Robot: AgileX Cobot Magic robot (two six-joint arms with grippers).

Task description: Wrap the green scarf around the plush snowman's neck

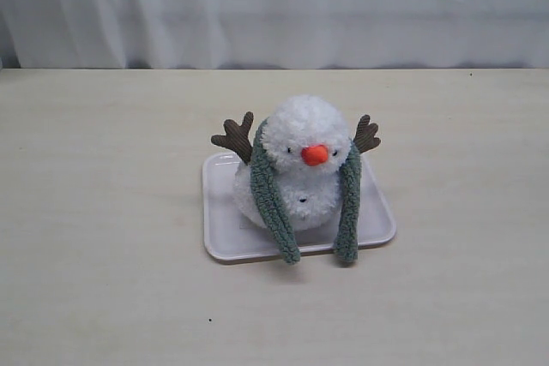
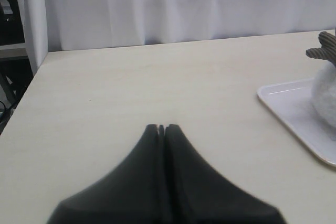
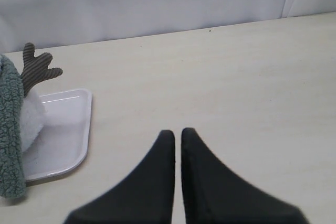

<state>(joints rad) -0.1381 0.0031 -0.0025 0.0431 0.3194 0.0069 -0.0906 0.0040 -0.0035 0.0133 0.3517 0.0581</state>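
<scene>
The left end effector (image 2: 161, 128) and right end effector (image 3: 177, 132) are both closed tight and hold nothing, above the tabletop (image 1: 103, 212) on either side of the tray (image 1: 221, 237). The plush snowman (image 1: 306, 130) sits upright on the tray. The green scarf (image 1: 273, 201) passes behind the snowman's neck (image 1: 298, 174), with both ends hanging in front, uncrossed. The draping looks done; only a front crossover, if wanted, remains.

The snowman (image 1: 304, 126) is plain white, with an orange nose (image 1: 315, 155), tiny dark eyes (image 1: 291, 151), a dark button (image 1: 302, 199) and brown ribbed arms (image 1: 235, 136). The scarf (image 1: 271, 199) is dull grey-green, unpatterned. The tray (image 1: 221, 233) is plain white, the bench (image 1: 103, 229) pale beige with faint wood grain, the curtain (image 1: 274, 6) white. The left gripper (image 2: 161, 128) and right gripper (image 3: 177, 134) are black.
</scene>
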